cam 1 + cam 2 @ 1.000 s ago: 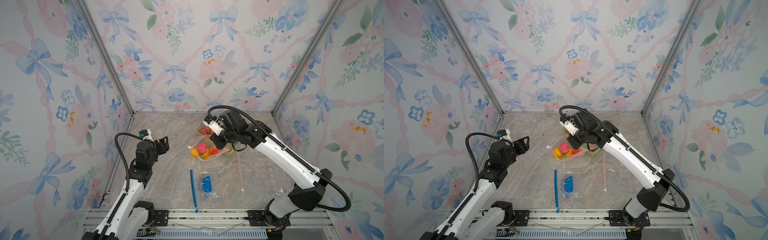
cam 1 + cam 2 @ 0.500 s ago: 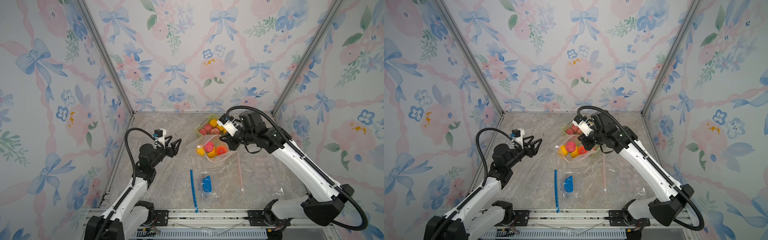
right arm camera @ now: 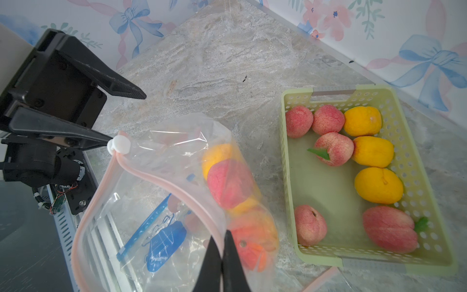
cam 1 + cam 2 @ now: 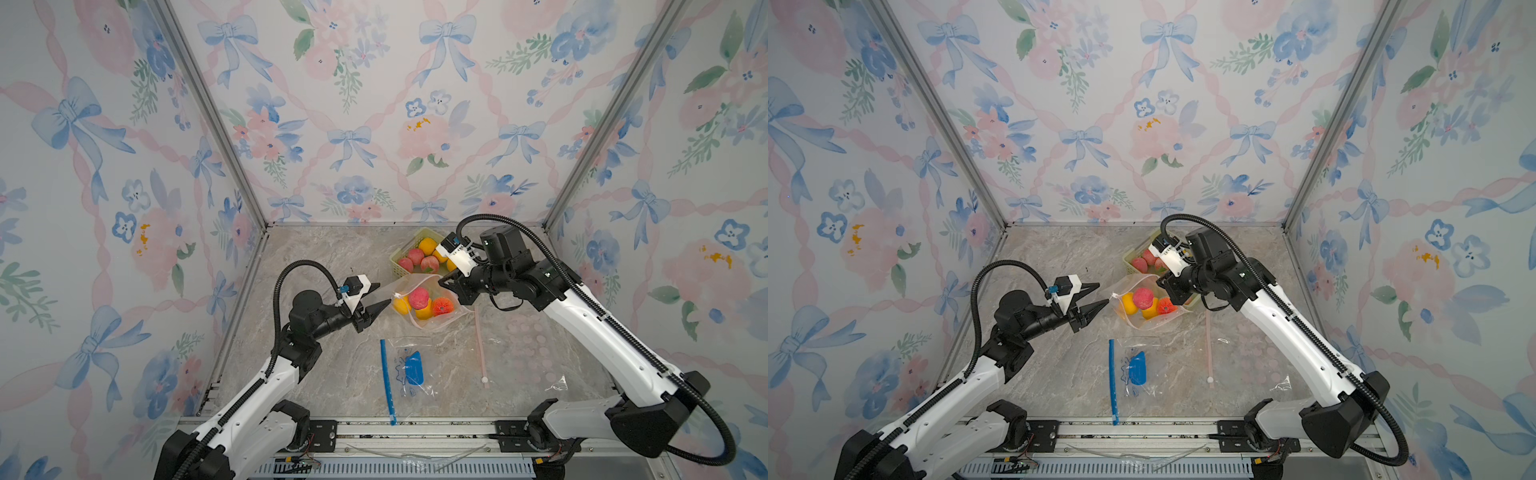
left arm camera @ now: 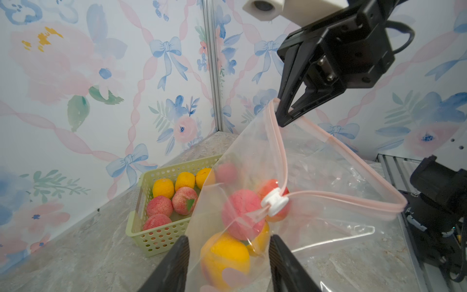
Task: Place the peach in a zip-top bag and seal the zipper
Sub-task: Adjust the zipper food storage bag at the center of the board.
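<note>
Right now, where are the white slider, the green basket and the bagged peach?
white slider point(image 5: 274, 202), left wrist view, its middle.
green basket point(image 3: 288, 177), right wrist view, its side wall.
bagged peach point(image 4: 418, 298), in a top view, its middle.

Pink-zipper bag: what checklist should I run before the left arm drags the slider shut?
1. Peach inside pink-zipper bag: ok.
2. Right gripper shut on the bag's rim: ok.
3. Left gripper open: ok.
4. Slider between the left fingers: not ok, it sits just past their tips.
5. Zipper sealed: not ok, mouth gapes.
6. Blue-zipper bag clear of the path: ok.
</note>
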You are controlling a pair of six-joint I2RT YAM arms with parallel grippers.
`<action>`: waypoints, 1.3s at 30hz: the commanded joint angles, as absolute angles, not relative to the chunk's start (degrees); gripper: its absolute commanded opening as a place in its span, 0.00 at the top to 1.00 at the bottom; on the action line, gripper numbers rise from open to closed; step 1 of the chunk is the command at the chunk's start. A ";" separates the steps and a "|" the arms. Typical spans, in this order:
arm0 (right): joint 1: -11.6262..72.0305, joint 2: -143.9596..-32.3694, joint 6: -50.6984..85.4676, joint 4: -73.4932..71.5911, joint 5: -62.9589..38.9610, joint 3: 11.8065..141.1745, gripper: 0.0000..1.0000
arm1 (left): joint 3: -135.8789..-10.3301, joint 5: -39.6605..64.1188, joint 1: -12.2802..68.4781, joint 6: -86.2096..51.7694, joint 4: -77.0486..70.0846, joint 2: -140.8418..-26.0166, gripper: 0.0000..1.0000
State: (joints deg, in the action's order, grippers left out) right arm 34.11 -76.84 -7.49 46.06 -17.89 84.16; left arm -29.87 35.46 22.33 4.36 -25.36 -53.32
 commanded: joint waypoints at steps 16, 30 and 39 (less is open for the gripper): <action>33.75 -76.39 -6.11 44.04 -21.18 84.48 1.00 | -41.21 38.81 23.44 21.24 -4.69 -56.34 0.65; 33.75 -77.34 -5.95 44.30 -21.60 84.88 1.00 | -43.82 39.36 24.86 22.94 -3.08 -57.11 0.64; 33.77 -77.60 -5.73 44.65 -22.19 85.25 1.00 | -45.88 38.94 25.92 24.56 -1.22 -60.05 0.62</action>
State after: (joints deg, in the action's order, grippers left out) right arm 34.11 -77.17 -6.39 45.21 -21.04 84.03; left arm -44.60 38.59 25.41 22.76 -2.72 -59.20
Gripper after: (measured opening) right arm 0.046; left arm 0.377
